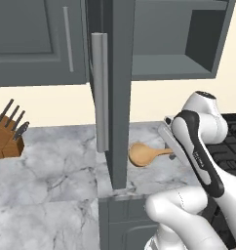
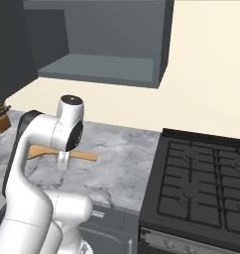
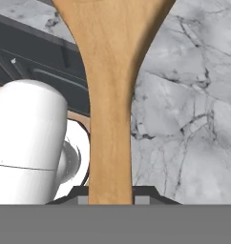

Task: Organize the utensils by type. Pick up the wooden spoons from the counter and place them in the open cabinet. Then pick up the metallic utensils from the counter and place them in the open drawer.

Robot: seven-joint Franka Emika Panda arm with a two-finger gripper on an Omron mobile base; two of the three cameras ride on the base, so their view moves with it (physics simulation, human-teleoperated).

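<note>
Stage: first half of the job, wooden spoons to the cabinet, and this one is in the air, not yet put away.
Gripper: the gripper [image 3: 110, 200] is clamped on the handle of the wooden spoon [image 3: 110, 95], fingers pressed in on both sides of the slim shaft at the bottom of the hand view.
Spoon position: lifted off the counter [image 1: 56, 161]; in the left base view the bowl [image 1: 142, 154] pokes out just right of the open cabinet door [image 1: 117, 93], over the middle of the counter's depth; in the right base view the handle end sticks out level behind the forearm, above the marble.
Spoon look: orange-brown wood with a fine grain, the straight slim handle widening smoothly into a broad oval bowl; it lies roughly level in the grip.
Cabinet: the cabinet [image 2: 107, 67] stands open above the counter, and the bare part of its shelf that shows holds nothing.
Done so far: I judge very little; no spoon can be seen on the shelf.
Left to do: raise this spoon up to the shelf and let go, then any other wooden spoons, then the metal ones into the drawer.
Surroundings: a knife block [image 1: 9, 134] stands at the counter's far left, and a black stove [image 2: 201, 183] adjoins its right end.
</note>
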